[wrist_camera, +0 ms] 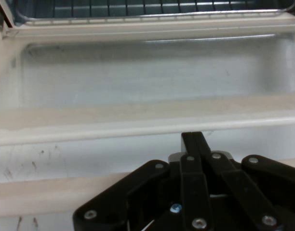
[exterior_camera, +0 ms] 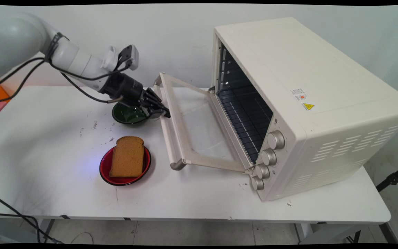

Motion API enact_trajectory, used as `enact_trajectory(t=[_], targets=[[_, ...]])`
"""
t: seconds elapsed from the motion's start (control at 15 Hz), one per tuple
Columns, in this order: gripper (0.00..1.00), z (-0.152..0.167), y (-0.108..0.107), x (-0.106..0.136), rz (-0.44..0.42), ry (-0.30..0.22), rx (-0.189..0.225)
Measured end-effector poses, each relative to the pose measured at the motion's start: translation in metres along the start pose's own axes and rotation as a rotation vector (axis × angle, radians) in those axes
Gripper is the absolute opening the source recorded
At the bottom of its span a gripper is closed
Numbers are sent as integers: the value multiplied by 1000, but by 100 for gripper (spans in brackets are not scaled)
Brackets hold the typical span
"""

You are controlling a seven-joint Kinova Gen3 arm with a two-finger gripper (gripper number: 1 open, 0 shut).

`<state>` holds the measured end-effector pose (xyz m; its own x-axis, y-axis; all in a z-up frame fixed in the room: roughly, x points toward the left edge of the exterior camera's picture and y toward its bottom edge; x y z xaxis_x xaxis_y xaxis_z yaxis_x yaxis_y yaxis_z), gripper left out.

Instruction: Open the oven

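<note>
One black gripper (exterior_camera: 162, 111) sits at the outer edge of the open oven door (exterior_camera: 199, 128), its fingers drawn together into a narrow point in the hand view, with nothing seen between them. In that view the tips (wrist_camera: 193, 142) reach past the handle bar to the edge of the door's frame; whether they touch it I cannot tell.

Just under the gripper's body stands one green bowl (exterior_camera: 129, 116), partly covered by it. Nearer the camera, apart from the bowl, is one red plate (exterior_camera: 124, 166) carrying one slice of brown bread (exterior_camera: 127, 156), which leans over the plate's far rim. Bare table (exterior_camera: 47, 145) spreads wide to the left of both dishes and along the near edge.

The door hangs down nearly level, its glass pane facing up and its handle towards the arm. Behind it one cream toaster oven (exterior_camera: 306, 103) shows a dark cavity with a wire rack, and four knobs (exterior_camera: 266, 159) run down its front right side.

The arm reaches in from the upper left, sloping downward to the right, with black cables looping beneath it.
</note>
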<state>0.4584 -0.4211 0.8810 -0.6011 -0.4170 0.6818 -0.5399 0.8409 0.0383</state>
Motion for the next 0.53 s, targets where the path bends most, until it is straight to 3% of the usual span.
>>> enact_trajectory(t=[0.53], targets=[[0, 15, -6, -20, -11, 19, 15]])
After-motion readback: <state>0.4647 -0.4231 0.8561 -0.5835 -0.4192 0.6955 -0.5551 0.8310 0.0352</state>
